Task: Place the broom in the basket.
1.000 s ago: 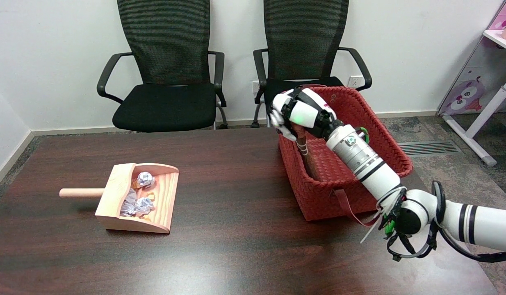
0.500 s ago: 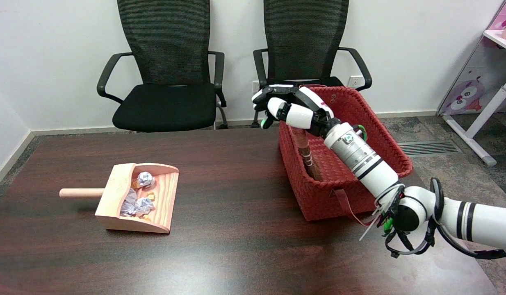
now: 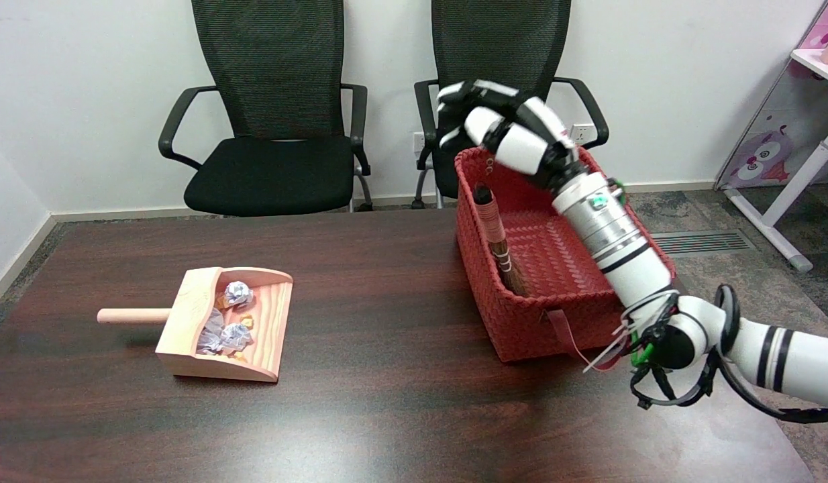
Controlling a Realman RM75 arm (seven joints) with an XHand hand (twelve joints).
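Note:
The broom (image 3: 496, 235) leans inside the red woven basket (image 3: 521, 322) against its left wall, its dark-tipped reddish handle pointing up and its brush end hidden behind the front wall. My right hand (image 3: 504, 127) hovers above the basket's back left corner, clear of the broom, fingers spread and holding nothing.
A wooden dustpan (image 3: 219, 322) with crumpled paper lies on the left of the dark table (image 3: 360, 402). Two black office chairs (image 3: 280, 121) stand behind the table. The basket sits near the table's right edge, a red strap hanging from its front.
The hand let go of the broom handle, opened its fingers and rose up and to the right above the basket. The broom stayed leaning in the basket.

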